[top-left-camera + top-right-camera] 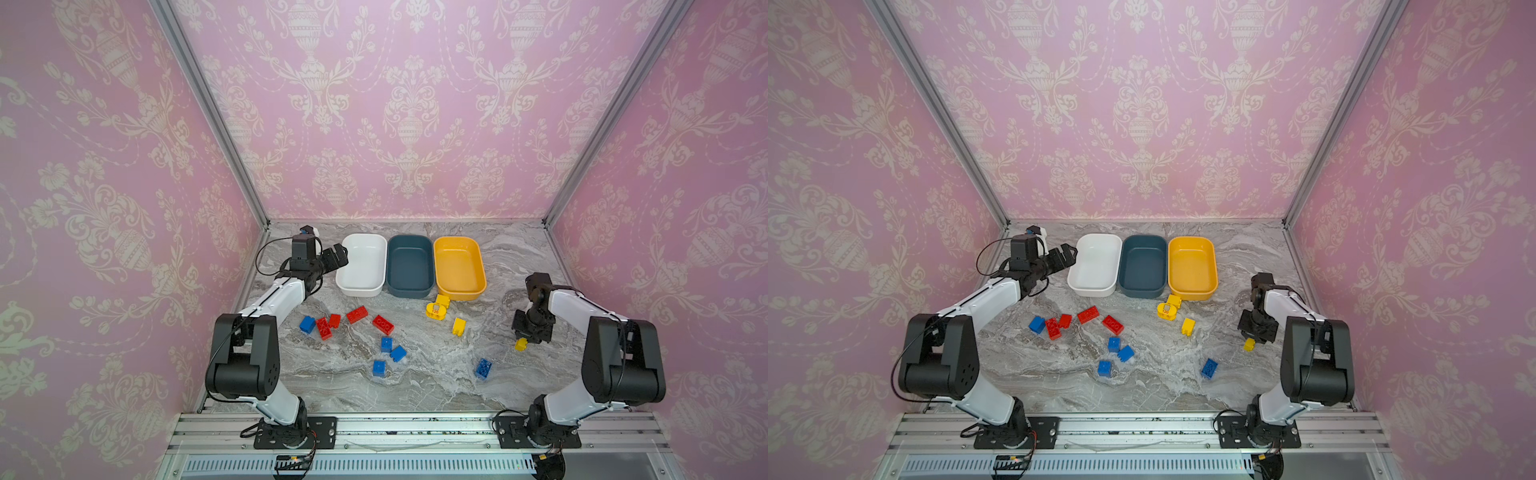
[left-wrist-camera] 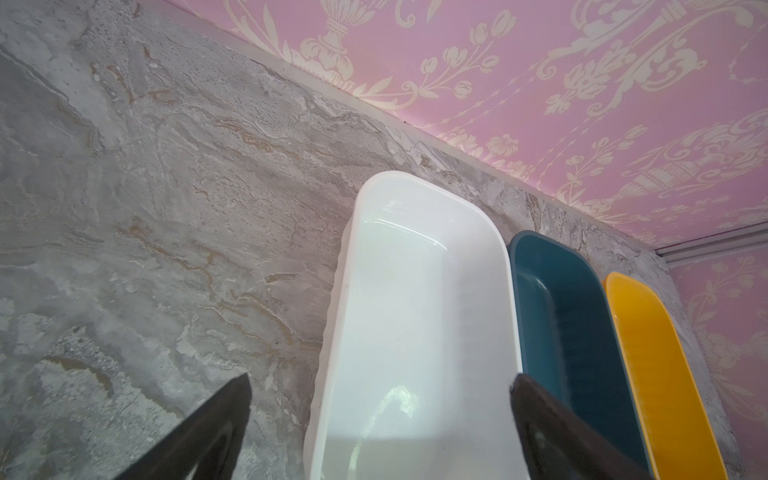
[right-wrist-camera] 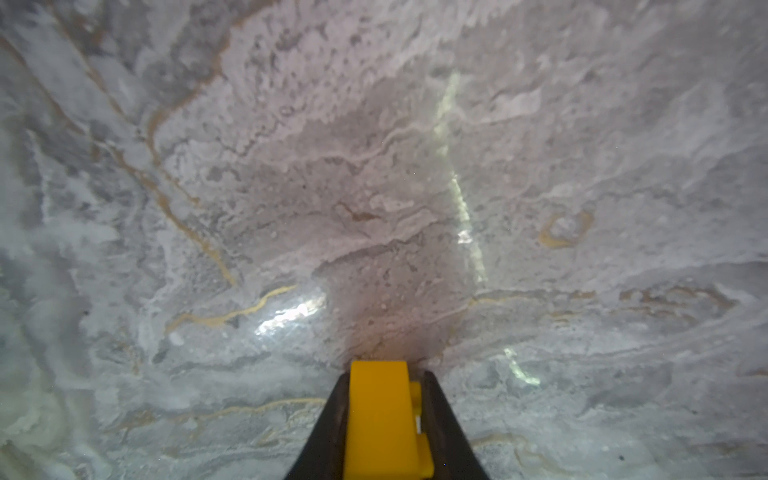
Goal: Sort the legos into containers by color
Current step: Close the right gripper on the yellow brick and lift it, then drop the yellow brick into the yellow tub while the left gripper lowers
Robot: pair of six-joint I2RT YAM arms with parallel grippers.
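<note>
Right hand (image 3: 385,374) clamps a yellow brick (image 3: 378,415), mostly hidden between its fingers; left hand (image 2: 380,377) gapes wide.

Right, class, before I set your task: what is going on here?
Two robot arms are sorting toy bricks by colour into tubs. The right arm has its jaws closed on a yellow brick, down by the table; whether it is lifted yet is unclear. The left arm holds its jaws open and empty beside the white tub. The white tub, teal tub and yellow tub are all empty. The other bricks, red, blue and yellow, lie loose in front of them.
</note>
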